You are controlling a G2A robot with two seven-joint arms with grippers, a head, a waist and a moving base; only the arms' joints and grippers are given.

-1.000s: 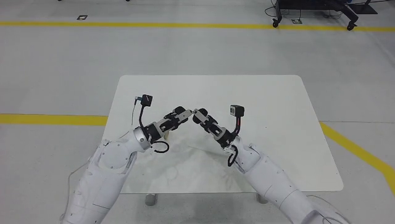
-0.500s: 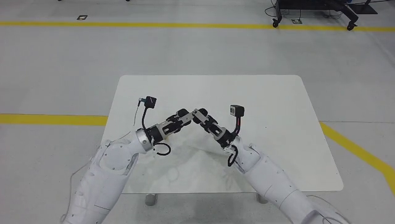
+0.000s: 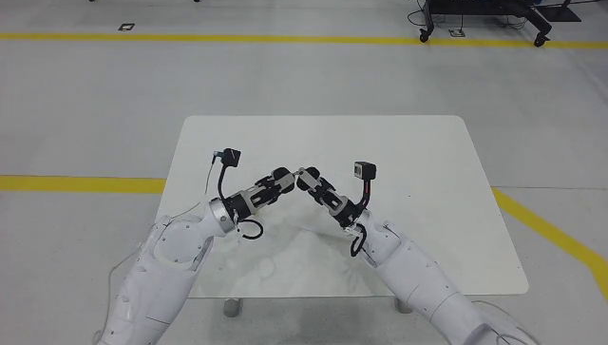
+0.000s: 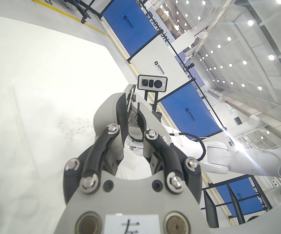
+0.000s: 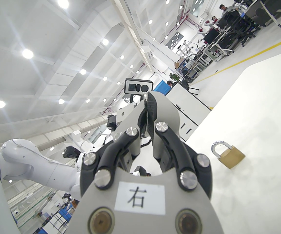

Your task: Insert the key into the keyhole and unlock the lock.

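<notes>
A brass padlock (image 5: 229,156) with a silver shackle lies flat on the white table (image 5: 257,93), beside my right gripper (image 5: 146,104) and apart from it. That gripper's pads are pressed together; I cannot make out a key between them. In the top view both grippers meet tip to tip over the table's middle, the left gripper (image 3: 282,175) facing the right gripper (image 3: 304,176). In the left wrist view the left gripper (image 4: 133,104) has a narrow gap between its pads, and the right gripper's tip sits just beyond that gap. No key can be made out.
The white table (image 3: 418,155) is bare around the arms, with faint scuff marks (image 4: 74,127) on its surface. Past the table's edges lie grey floor and yellow lines (image 3: 85,183). Each arm's wrist camera stands up behind that arm's own gripper.
The left arm has shifted slightly to the right, bringing its gripper closer to the right one. The right arm has kept still.
</notes>
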